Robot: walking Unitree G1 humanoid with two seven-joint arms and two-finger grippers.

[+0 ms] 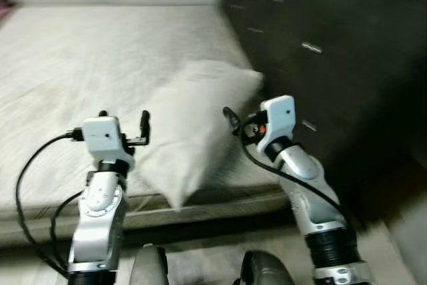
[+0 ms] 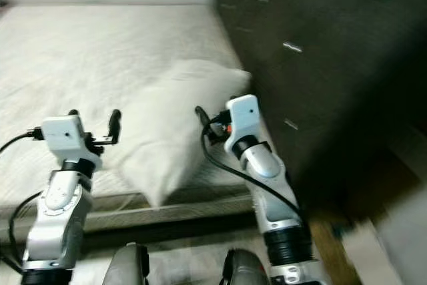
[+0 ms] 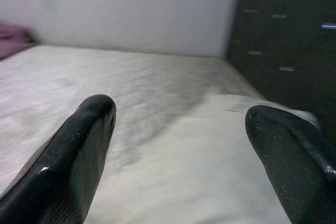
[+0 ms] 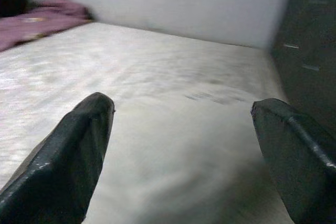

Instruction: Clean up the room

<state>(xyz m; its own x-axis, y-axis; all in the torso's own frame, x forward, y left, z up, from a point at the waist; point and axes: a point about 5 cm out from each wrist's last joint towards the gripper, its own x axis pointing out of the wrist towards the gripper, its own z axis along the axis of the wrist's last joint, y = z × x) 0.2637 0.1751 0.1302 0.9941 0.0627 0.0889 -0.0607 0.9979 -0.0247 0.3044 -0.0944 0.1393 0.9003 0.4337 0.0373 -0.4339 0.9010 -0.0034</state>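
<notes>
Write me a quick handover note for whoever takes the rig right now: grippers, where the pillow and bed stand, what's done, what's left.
Left gripper: open, holding nothing, raised at the pillow's left edge.
Right gripper: open, holding nothing, raised at the pillow's right side, close to its edge.
Pillow: white, lying askew on the near right corner of the bed, one corner hanging past the mattress edge, beside the dark headboard.
A purple cloth lies at the bed's far corner.
Done: both arms lined up either side of the pillow.
Left: grasp it and probably set it straight, then deal with the cloth.

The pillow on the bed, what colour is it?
The pillow is white, matching the bed. It shows best in the left eye view.
</notes>
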